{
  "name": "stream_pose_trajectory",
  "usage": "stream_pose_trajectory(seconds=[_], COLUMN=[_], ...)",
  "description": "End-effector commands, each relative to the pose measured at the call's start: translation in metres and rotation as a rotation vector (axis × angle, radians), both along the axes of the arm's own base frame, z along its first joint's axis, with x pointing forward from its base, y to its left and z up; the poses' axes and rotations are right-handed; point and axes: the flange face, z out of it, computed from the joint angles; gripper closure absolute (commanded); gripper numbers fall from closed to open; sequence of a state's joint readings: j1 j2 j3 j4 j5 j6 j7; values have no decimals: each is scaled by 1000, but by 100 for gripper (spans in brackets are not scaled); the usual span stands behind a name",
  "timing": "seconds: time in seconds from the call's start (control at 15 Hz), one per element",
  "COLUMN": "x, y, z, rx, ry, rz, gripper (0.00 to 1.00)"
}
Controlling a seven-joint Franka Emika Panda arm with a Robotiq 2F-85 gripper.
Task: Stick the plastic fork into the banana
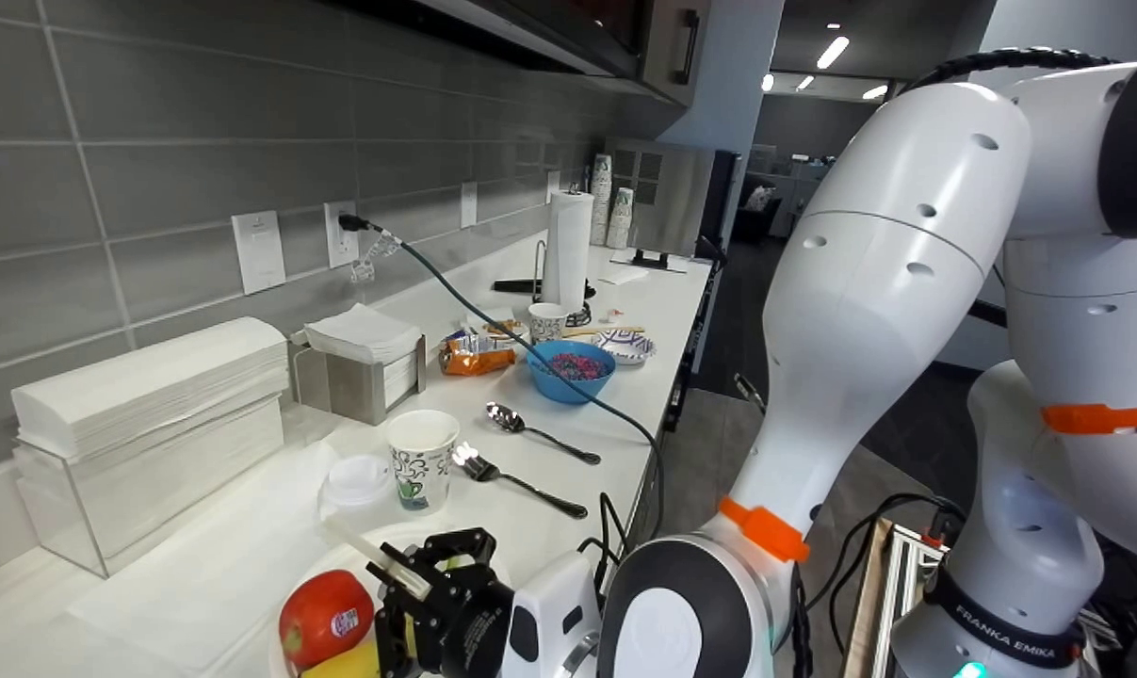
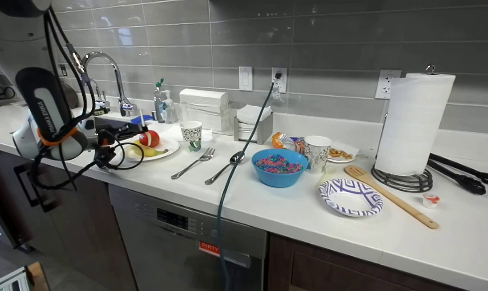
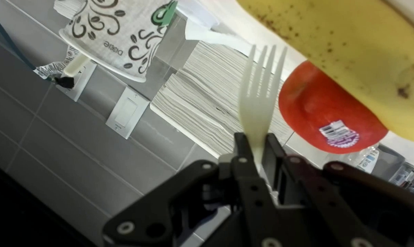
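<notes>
Both exterior views overlook the counter point(image 2: 300, 204), wrist view close.

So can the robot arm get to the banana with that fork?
Probably yes: the tool grips the fork near the banana, and the wrist view shows nothing between fork and banana. The red fruit beside it might get bumped.

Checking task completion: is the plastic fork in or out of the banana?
Out: in the wrist view the plastic fork shows all four tine tips, none in the banana.
</notes>
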State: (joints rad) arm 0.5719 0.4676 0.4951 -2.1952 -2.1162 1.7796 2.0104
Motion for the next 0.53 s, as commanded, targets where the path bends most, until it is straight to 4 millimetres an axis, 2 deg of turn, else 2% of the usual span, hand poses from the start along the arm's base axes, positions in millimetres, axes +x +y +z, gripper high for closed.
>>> stream_pose_trajectory(seconds=[0.0, 0.47], x=[-7, -13], y=[4, 4], z=[-9, -11], rx=[42, 68], ry=[48, 106], rz=[-22, -73], gripper=[96, 96])
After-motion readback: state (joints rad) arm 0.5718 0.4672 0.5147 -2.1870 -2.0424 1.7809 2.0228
